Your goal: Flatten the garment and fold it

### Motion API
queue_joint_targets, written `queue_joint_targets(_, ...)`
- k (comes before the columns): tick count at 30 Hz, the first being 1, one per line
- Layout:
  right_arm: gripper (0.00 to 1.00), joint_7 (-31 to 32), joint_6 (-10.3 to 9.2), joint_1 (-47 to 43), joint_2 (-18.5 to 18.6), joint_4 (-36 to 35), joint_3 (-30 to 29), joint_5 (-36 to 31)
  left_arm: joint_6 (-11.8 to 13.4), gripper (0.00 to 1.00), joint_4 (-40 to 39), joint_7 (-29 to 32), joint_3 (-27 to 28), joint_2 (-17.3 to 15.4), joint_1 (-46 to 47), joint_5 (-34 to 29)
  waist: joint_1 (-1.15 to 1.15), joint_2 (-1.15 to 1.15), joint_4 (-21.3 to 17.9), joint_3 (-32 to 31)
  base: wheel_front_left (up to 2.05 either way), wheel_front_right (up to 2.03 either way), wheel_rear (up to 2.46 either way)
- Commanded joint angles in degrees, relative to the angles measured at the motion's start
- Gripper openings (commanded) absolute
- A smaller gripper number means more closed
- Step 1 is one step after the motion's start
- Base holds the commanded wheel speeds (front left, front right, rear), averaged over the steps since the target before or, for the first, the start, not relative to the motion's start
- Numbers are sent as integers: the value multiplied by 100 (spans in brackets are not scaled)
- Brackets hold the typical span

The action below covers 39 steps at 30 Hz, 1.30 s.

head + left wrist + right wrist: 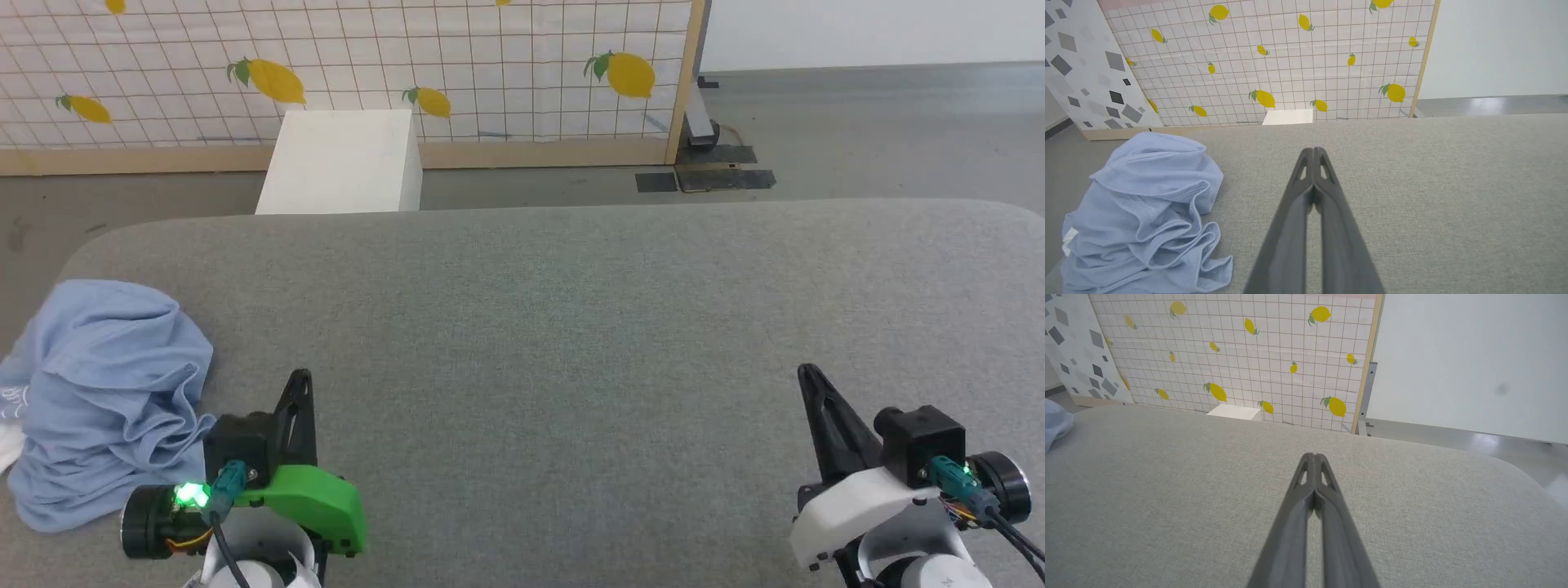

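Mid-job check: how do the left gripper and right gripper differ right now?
The left gripper has a green housing; the right gripper has a white one. The left gripper sits next to the crumpled garment, its fingers not touching it; the right gripper is far from the garment, over the bare table. Both have their fingers shut and hold nothing.
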<state>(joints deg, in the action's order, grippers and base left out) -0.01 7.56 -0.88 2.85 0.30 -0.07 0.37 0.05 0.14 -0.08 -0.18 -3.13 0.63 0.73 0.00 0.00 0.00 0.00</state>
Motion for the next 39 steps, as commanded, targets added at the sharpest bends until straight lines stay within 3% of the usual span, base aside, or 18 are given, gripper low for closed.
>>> queue_joint_targets(1,0,1,-8,88,3,-30,7,-37,-5,0,-14,8,18,25,-63,-73,0,0,0,0,0,0,0)
queue_joint_targets(22,0,0,0,0,0,0,-1,0,0,0,0,0,0,0,0,0,0,0,0,0,0,0,0)
queue_joint_targets(23,100,0,0,-1,0,2,-2,1,0,100,1,-1,-4,-1,1,7,0,0,0,0,0,0,0)
queue_joint_targets(39,100,-125,-1,13,0,40,-57,-11,124,100,138,-164,-147,-6,71,111,0,0,148,-7,0,0,0)
